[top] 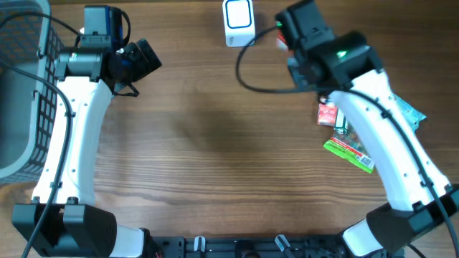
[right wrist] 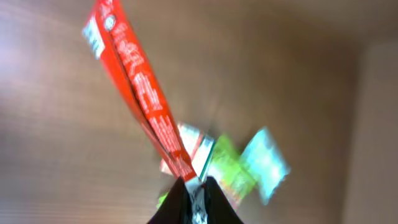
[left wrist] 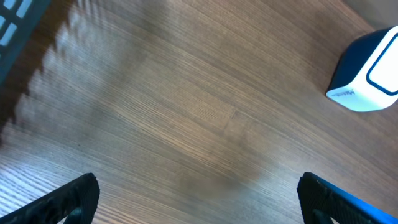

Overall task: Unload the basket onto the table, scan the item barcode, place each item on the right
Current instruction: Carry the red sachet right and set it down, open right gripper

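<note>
One flat red packet with white print is pinched by its lower edge between the fingers of the right gripper. The jaws are clenched tight on it with almost no gap. In the right wrist view the packet rises at a slant, up and to the left from the fingertips, clear of the wood. From overhead, the gripper and packet sit just beside the scanner, on its right. Only a sliver of red shows past the arm's black wrist. Whether a barcode faces the scanner cannot be told.

The scanner is a small white box with a blue-outlined window, standing at the far edge of the table. A black cable loops from near the scanner toward the right arm.

The left gripper is well to the left of the scanner, jaws spread wide and gripping nothing. Its two dark fingertips frame bare wood, and the scanner shows at the upper right of its wrist view.

Nearer the robot than the scanner and off to its right, loose packets lie on the table, partly under the right arm: a small red packet, a green packet and a pale teal packet.

Far to the left of the scanner, a grey mesh basket stands at the table's edge. The tabletop is brown wood grain.
</note>
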You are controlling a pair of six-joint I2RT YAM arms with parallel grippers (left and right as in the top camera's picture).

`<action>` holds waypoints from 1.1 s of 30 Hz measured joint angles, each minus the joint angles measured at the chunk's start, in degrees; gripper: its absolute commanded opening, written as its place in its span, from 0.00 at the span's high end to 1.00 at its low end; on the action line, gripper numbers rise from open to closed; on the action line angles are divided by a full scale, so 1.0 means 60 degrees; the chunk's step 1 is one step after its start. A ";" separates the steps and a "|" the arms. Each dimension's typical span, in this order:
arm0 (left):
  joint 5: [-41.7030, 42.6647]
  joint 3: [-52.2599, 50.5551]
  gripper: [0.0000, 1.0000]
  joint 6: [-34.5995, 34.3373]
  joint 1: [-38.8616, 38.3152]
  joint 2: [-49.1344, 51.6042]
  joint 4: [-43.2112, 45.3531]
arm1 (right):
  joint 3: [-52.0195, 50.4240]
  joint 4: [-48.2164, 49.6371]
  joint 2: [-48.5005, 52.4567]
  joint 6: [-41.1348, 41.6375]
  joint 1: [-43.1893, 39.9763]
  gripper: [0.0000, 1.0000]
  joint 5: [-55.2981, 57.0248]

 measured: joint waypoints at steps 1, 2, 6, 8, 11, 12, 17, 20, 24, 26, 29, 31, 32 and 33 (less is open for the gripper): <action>0.0000 0.0000 0.00 0.0004 0.0000 0.0000 -0.0007 | -0.0324 -0.0051 -0.0018 0.0266 -0.0255 0.96 -0.0302; 0.0000 0.0000 0.00 0.0004 0.0000 0.0000 -0.0007 | -0.0929 -0.0025 -0.0022 0.0579 -0.0586 0.96 -0.0619; 0.0000 0.0000 0.00 0.0004 0.0000 0.0000 -0.0007 | -0.3326 0.1337 -0.0025 0.0998 -0.1322 0.96 -0.1096; 0.0000 0.0000 0.00 0.0004 0.0000 0.0000 0.0000 | -0.4339 0.2091 -0.0007 0.1071 -0.1596 0.93 -0.1180; 0.0004 0.0000 0.00 0.0004 0.0000 0.0000 -0.0007 | -0.5421 0.3333 -0.0011 0.1173 -0.1945 0.35 -0.1257; 0.0000 0.0000 0.00 0.0004 0.0000 0.0000 -0.0004 | -0.5646 0.3723 -0.0022 0.1173 -0.2000 0.26 -0.1264; 0.0000 0.0000 0.00 0.0004 0.0000 0.0000 -0.0007 | -0.6065 0.4175 -0.0018 0.1184 -0.2073 0.00 -0.1300; 0.0000 0.0000 0.00 0.0004 0.0000 0.0000 -0.0007 | -0.6073 0.4331 -0.0018 0.1213 -0.2073 0.00 -0.1319; 0.0000 0.0000 0.00 0.0004 0.0000 0.0000 -0.0007 | -0.6076 0.4962 -0.0018 0.1209 -0.2073 0.00 -0.1322; 0.0000 0.0000 0.00 0.0004 0.0000 0.0000 -0.0007 | -0.6076 0.5373 -0.0018 0.1213 -0.2073 0.00 -0.1322; 0.0000 0.0000 0.00 0.0004 0.0000 0.0000 -0.0011 | -0.6076 0.6138 -0.0018 0.1213 -0.2073 0.00 -0.1322; 0.0004 0.0000 0.00 0.0004 0.0000 0.0000 -0.0011 | -0.6080 0.6594 -0.0018 0.1213 -0.2073 0.00 -0.1326; 0.0000 0.0000 0.00 0.0004 0.0000 0.0000 -0.0007 | -0.6080 0.6768 -0.0018 0.1213 -0.2073 0.00 -0.1330; 0.0000 0.0000 0.00 0.0004 0.0000 0.0000 -0.0007 | -0.6080 0.6892 -0.0018 0.1213 -0.2073 0.00 -0.1326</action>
